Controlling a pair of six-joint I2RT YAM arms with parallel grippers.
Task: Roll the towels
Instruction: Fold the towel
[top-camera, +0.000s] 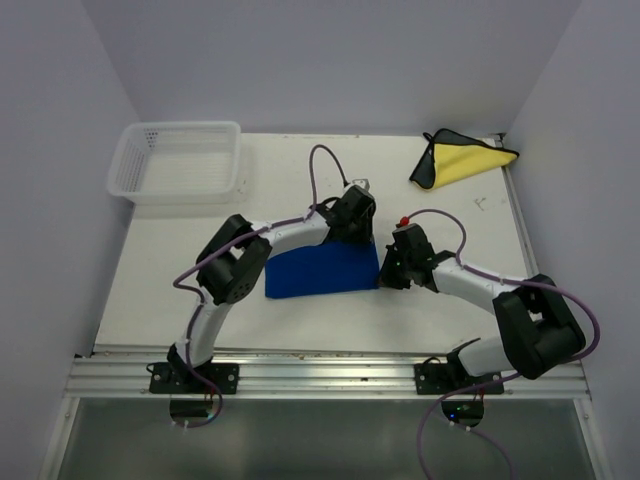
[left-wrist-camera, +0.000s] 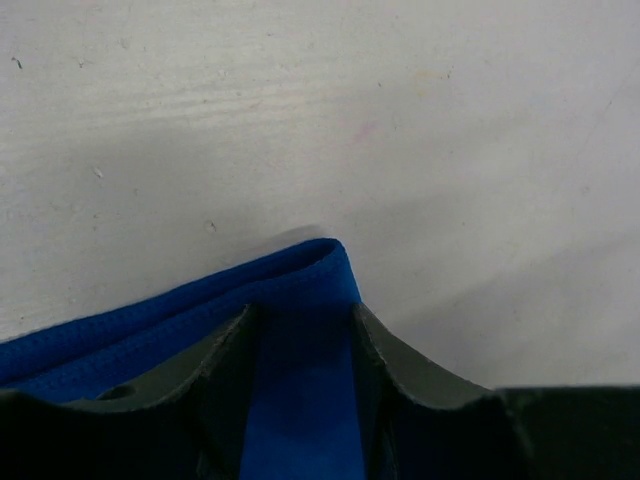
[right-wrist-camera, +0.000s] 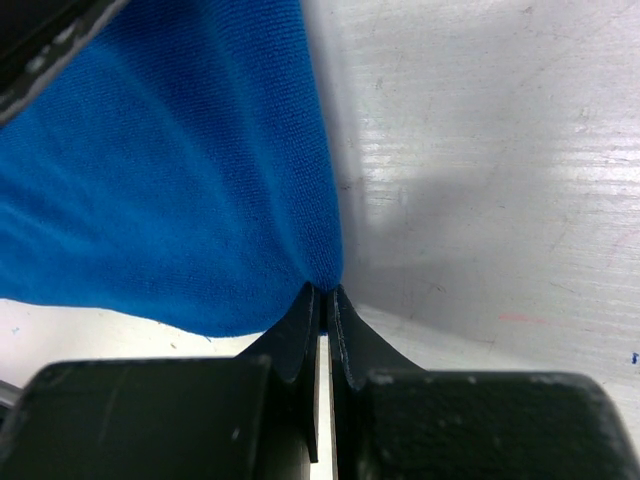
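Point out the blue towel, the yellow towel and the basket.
blue towel (top-camera: 322, 272), top view, middle of its face
yellow towel (top-camera: 468, 162), top view, yellow side
basket (top-camera: 180, 192), top view, near wall

Pale walls (top-camera: 330, 60) enclose a white, seemingly scuffed table (top-camera: 300, 325).

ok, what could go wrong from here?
1. The right gripper is shut on just the corner tip of the blue towel; a pull could slip it free.
2. The left gripper has cloth filling its gap, but a firm clamp isn't evident; that corner may drop.
3. Both grippers work the towel's right end; the left end lies free, so a roll may skew.
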